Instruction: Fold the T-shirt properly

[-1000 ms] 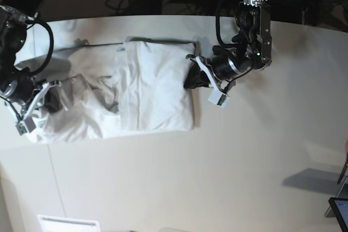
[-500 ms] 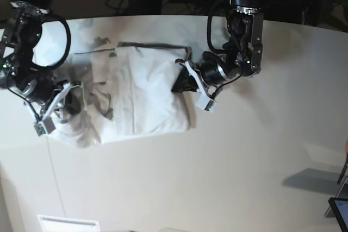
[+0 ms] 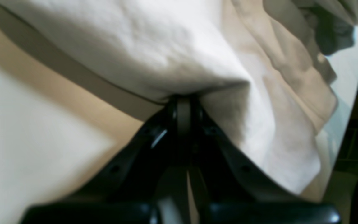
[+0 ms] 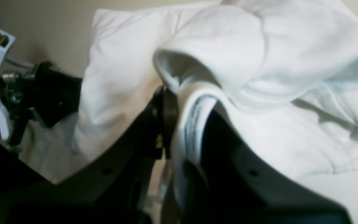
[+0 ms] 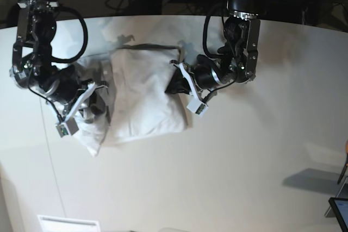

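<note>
Presently: T-shirt (image 5: 144, 93), near table (image 5: 244, 161) far edge, pinched at opposite edges between jaws of left gripper (image 5: 175, 81) and right gripper (image 5: 92, 103).

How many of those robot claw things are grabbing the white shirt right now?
2. The left end effector pinches the T-shirt at its edge on the base view's right; the right end effector grips bunched fabric on the other side.
</note>
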Controlling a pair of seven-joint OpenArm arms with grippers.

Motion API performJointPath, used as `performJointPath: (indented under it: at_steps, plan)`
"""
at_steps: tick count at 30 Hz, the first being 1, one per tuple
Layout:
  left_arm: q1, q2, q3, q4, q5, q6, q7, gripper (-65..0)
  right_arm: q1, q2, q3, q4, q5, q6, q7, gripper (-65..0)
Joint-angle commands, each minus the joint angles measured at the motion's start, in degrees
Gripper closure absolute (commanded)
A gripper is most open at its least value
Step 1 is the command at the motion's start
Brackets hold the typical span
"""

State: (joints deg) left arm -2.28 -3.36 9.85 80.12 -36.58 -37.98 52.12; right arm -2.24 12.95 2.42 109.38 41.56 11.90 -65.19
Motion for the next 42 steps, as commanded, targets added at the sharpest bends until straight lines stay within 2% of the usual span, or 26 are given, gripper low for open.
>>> performJointPath:
  at_steps: [1,3,6,9,15,21,27,34,39,42]
  plan:
    - [-0.9,0.1,0.0,0.7,-0.7,-0.2,-0.5,0.0,1.1,0.2,-0.4,1.2,1.4,0.2,1.5,-0.3]
    - [-1.0,0.4,0.0,0.7,-0.9,-0.2,-0.5,0.0,1.4,0.1,-1.5,1.2,1.3,-0.3,2.4,-0.3]
    - [-1.0,1.6,0.0,0.7,-0.7,-0.2,-0.5,0.0,1.6,0.5,-4.2,1.2,1.3,-3.2,4.2,-0.3]
    - [-1.0,1.8,0.0,0.4,-0.7,-0.2,-0.5,0.0,1.7,0.5,-6.6,1.1,0.6,-4.4,5.5,-0.3]
    - [-2.2,1.8,0.0,-2.2,-0.7,-0.2,-0.5,0.0,1.8,0.3,-14.8,1.2,-11.2,-7.0,7.7,-0.3]
    - [-2.2,1.6,0.0,-2.7,-0.7,-0.2,-0.5,0.0,1.4,0.0,-20.8,1.2,-23.8,-7.1,10.6,-0.3]
    - [-2.2,1.6,0.0,-2.8,-0.7,-0.2,-0.5,0.0,1.3,0.0,-26.4,1.2,-31.8,-7.4,12.8,-0.3]
    - [-2.2,1.6,0.0,-2.8,-0.7,-0.2,-0.5,0.0,1.7,0.2,-34.6,1.3,-36.3,-14.1,15.4,-0.3]
    - [-2.2,1.5,-0.1,-2.8,-0.7,-0.2,-0.5,0.0,1.8,-0.2,-42.3,1.3,-46.7,-18.5,15.6,-0.3]
    - [-2.2,1.4,0.0,-2.8,-0.7,-0.2,-0.5,0.0,1.8,-2.0,-44.0,1.0,-52.4,-19.9,15.1,-0.3]
